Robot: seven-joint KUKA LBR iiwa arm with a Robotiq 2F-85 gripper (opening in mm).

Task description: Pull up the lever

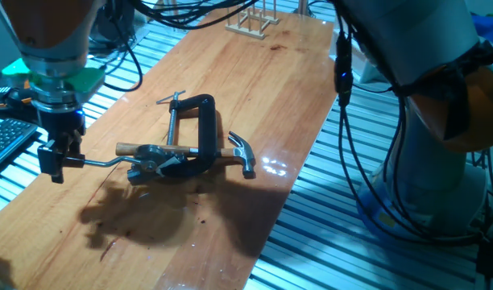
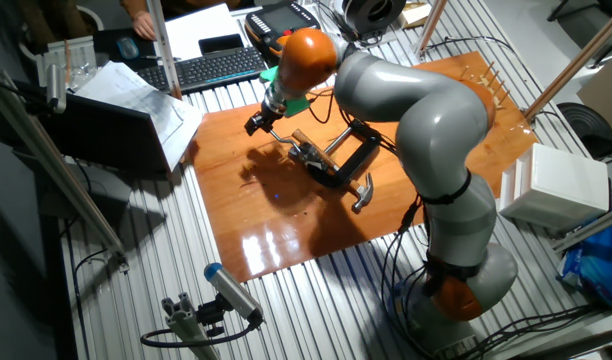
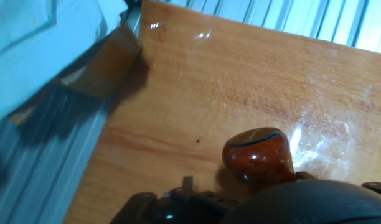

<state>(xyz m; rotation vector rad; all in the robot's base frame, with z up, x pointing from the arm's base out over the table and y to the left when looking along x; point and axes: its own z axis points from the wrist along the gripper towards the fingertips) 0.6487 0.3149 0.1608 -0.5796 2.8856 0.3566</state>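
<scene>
A: What was on the varnished wooden board surface [image 1: 230, 97]?

B: One black C-clamp [image 1: 200, 129] w/ one threaded screw rod [image 1: 171, 122], upright near the middle. One pale wooden-handled claw hammer [image 1: 230, 150] lay across under it, steel head just right of the clamp. One small pale wooden rack [image 1: 256, 20] at the far end, well apart from the rest.

A: And the lever?

B: One thin bent silver metal lever [image 1: 109, 163], running left from a small silver hub [image 1: 150, 167] just beside the clamp's foot. Its dark red-brown rounded knob [image 3: 258, 155] showed clearly only in the hand view, shiny, over bare board.

A: Pincer state?

B: One black two-finger pincer [image 1: 56, 153] sat at the lever's outer end, fingers pointing down, wide open near the knob end as far as one fixed view showed. In the other fixed view the pincer [image 2: 258, 122] sat left of the clamp, under the orange wrist joint.

A: Off the board?

B: One black keyboard [image 2: 214, 67], one laptop [image 2: 116, 135] w/ papers on it.
</scene>
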